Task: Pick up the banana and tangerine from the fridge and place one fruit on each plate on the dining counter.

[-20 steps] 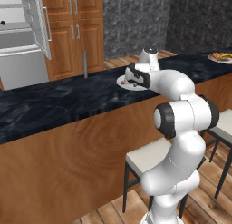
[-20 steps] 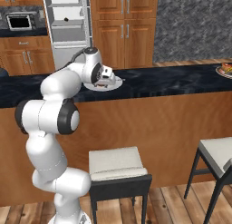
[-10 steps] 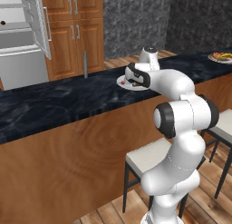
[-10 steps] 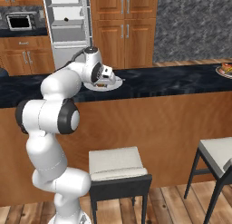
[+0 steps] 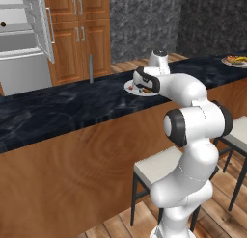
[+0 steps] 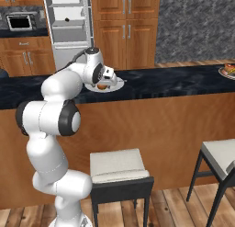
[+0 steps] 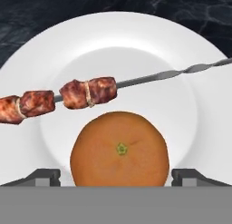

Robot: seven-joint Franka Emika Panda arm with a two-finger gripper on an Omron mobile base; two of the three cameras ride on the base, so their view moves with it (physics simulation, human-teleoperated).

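Observation:
The tangerine (image 7: 119, 149), round and bright orange, rests on a white plate (image 7: 181, 60) beside a meat skewer (image 7: 88, 94). My gripper (image 7: 117, 177) hangs just over it, open. One dark fingertip stands clear of the fruit on each side. The plate (image 5: 130, 87) sits on the dark marbled dining counter (image 5: 58, 112), with the gripper (image 5: 144, 85) low above it. From the right I see the gripper (image 6: 108, 80), the plate (image 6: 117, 86) and the tangerine (image 6: 102, 87). A second plate (image 5: 236, 61) (image 6: 228, 71) at the counter's far right end holds yellow and reddish food, too small to name. The banana is hidden.
The fridge (image 5: 24, 44) (image 6: 69, 24) stands open beyond the counter, next to wooden cabinets (image 5: 77, 34). Stools (image 6: 119, 168) (image 5: 159, 167) stand on my side, against the counter's wood front. A thin metal rod (image 5: 90, 68) stands at the counter's far edge.
The jaws have spread apart, off the tangerine, which now lies free on the plate. The arm has stayed in place over the plate.

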